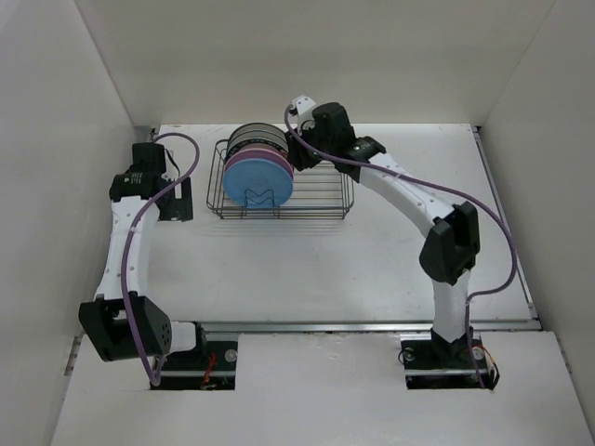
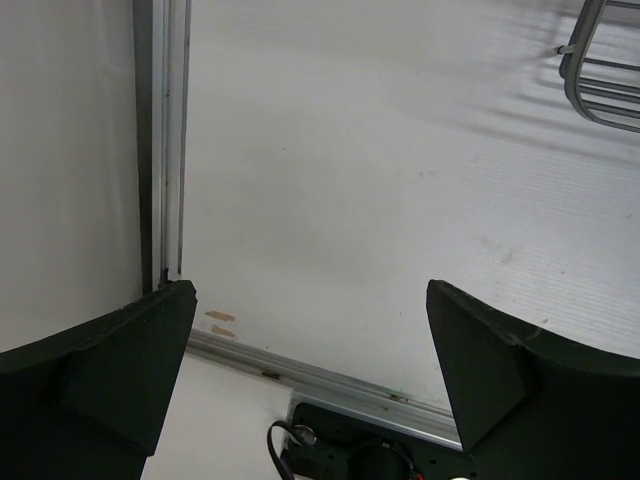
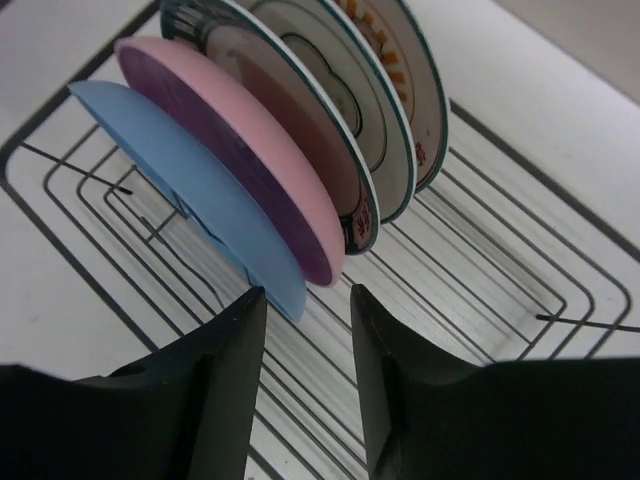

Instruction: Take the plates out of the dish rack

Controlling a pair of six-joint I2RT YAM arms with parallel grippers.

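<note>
Five plates [image 3: 290, 150] are standing on edge in the dish rack [image 1: 321, 197], w/ the blue plate [image 3: 170, 170] in front hiding most others from above. The right gripper [image 3: 305, 300] is hovering half-open at the blue rim, gripping nothing. The left gripper [image 2: 310, 340], left of the rack, is gaping wide, empty.

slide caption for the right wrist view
Open right hand at the edge of the light blue plate, first of five upright in the dish rack.
</note>
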